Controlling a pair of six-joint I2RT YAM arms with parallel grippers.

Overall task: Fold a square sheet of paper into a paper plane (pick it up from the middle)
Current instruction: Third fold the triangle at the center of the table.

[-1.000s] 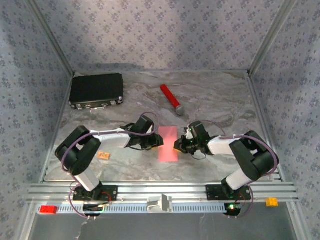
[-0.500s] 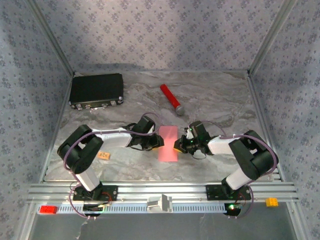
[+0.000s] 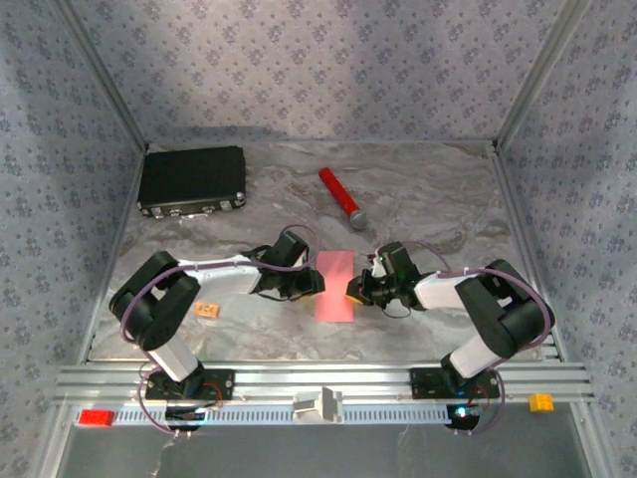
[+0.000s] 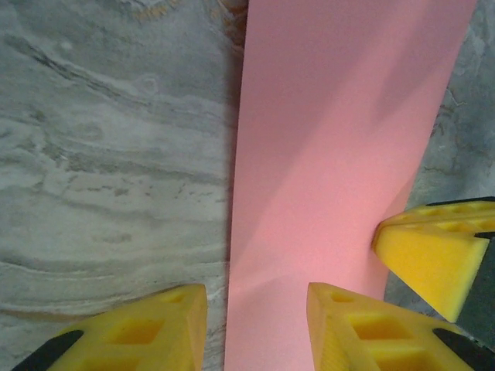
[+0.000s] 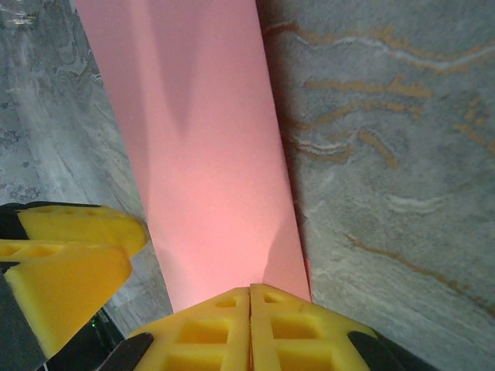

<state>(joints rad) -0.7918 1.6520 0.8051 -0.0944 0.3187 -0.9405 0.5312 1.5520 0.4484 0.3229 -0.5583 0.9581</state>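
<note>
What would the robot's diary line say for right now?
paper: folded into a narrow pink strip | left gripper: open, straddling one long edge | right gripper: shut, tips at opposite edge

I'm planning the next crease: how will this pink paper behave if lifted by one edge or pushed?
Probably floppy: the pink paper lies thin and flat, so a lifted edge would likely droop. Likely very light, and on the smooth marbled table a nudge may simply slide it.

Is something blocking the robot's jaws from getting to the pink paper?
Nothing visible. The left gripper holds open jaws astride one edge of the pink paper; the right gripper, shut, sits at the opposite edge.
</note>
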